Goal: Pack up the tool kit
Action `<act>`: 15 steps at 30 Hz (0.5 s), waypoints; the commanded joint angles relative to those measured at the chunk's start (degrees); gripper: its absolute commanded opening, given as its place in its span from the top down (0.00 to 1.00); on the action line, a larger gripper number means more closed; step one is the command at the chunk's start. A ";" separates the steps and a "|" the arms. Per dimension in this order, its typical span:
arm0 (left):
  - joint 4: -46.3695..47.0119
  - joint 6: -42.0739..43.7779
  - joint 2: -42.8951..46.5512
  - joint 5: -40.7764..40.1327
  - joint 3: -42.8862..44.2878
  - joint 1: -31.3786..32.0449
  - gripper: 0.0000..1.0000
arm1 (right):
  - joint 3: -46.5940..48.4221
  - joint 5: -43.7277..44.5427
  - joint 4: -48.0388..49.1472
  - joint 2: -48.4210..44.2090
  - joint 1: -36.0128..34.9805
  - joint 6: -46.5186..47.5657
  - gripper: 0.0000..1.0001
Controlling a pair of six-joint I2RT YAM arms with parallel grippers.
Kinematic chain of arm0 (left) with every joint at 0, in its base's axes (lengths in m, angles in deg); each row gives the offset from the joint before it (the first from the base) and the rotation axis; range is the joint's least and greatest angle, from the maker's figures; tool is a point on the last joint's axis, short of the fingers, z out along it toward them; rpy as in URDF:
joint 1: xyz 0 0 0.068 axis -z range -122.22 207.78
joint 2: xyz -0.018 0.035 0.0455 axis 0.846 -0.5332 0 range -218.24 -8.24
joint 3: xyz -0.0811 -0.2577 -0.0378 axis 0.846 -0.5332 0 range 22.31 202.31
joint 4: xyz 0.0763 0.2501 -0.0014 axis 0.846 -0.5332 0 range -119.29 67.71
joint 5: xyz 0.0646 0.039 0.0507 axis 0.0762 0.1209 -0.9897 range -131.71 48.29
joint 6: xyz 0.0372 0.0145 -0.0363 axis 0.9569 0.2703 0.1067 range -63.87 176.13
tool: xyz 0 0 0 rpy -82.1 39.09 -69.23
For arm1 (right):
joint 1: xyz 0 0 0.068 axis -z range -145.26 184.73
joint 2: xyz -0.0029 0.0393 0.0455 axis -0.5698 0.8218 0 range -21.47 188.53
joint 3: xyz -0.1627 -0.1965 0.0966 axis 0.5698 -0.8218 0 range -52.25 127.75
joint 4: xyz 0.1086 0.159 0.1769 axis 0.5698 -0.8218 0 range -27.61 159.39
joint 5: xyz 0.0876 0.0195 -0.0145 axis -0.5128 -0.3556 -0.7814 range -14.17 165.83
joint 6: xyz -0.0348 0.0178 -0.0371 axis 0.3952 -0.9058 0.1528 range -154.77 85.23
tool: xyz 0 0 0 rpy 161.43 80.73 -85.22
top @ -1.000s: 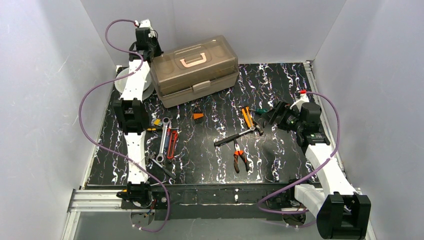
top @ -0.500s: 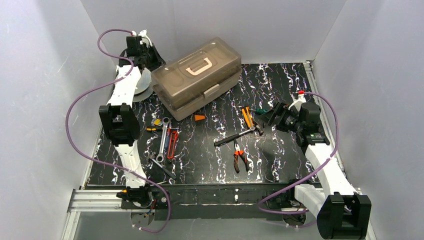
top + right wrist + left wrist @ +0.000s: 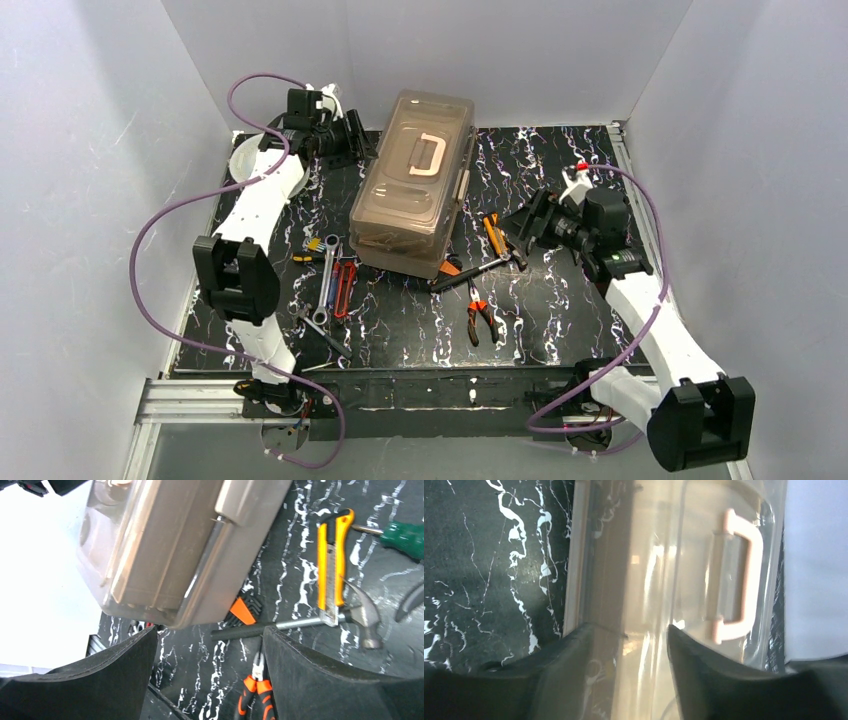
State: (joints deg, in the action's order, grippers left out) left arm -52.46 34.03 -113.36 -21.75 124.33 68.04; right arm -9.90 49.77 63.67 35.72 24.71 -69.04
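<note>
Nearest the arm bases, on the near left side of the right gripper (image 3: 522, 225), the orange pliers (image 3: 480, 318) lie on the black marbled table (image 3: 560, 300), handles toward the near edge. Just past them the hammer (image 3: 470, 274) lies crosswise. Its head sits close under the right gripper's fingers and its handle tip is just beside the toolbox's near right corner. Whether they touch I cannot tell.

The right gripper's fingers stand wide apart with nothing between them, aimed left at the toolbox. In the right wrist view a yellow-and-black tool (image 3: 330, 565) rests against the hammer head, with a green screwdriver handle (image 3: 405, 537) beyond it. An orange wedge (image 3: 243, 611) shows at the toolbox's near end.

Well left of that gripper, near the left arm's elbow, lie the wrenches (image 3: 325, 280).

The toolbox (image 3: 410, 205) sits mid-table between the two grippers, lid closed. Its long axis runs near to far, the far end leaning slightly right. Its latch side faces the right gripper, and the cream handle (image 3: 426, 154) lies flat on the lid.

Farthest back, the left gripper (image 3: 362, 142) sits just beside the toolbox's far left edge. Its fingers are partly apart and clamp nothing. Left of it is a round spool (image 3: 243, 160).
</note>
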 commanded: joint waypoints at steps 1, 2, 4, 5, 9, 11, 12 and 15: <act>-1.56 -1.20 8.40 -2.48 -3.00 2.44 0.34 | 6.30 3.06 2.61 4.00 -3.22 -1.95 0.15; -1.59 -0.94 9.47 -3.82 -3.29 2.80 0.27 | 7.44 3.23 2.71 5.19 -3.65 -2.32 0.15; -1.47 -0.10 11.38 -6.37 -3.20 3.93 0.14 | 10.30 3.64 2.46 7.41 -4.34 -2.76 0.16; -1.54 0.74 11.86 -7.71 -2.78 4.63 0.08 | 11.80 4.18 1.95 8.66 -4.74 -2.75 0.16; -4.43 2.90 9.58 -9.08 2.21 6.69 0.04 | 18.87 8.40 -1.67 13.67 -6.35 -2.86 0.17; -6.00 3.19 7.58 -8.59 5.17 7.42 0.05 | 22.11 9.51 -3.42 16.33 -6.65 -3.50 0.17; -6.44 3.33 6.69 -8.47 6.22 7.92 0.05 | 23.37 9.90 -3.93 17.58 -6.72 -3.98 0.18; -6.46 3.43 5.13 -8.36 8.13 9.61 0.06 | 26.79 11.24 -4.91 20.57 -7.02 -4.82 0.18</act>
State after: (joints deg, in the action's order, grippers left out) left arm -56.05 36.04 -106.26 -29.18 129.34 75.91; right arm 11.70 57.74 60.90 53.64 18.20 -72.34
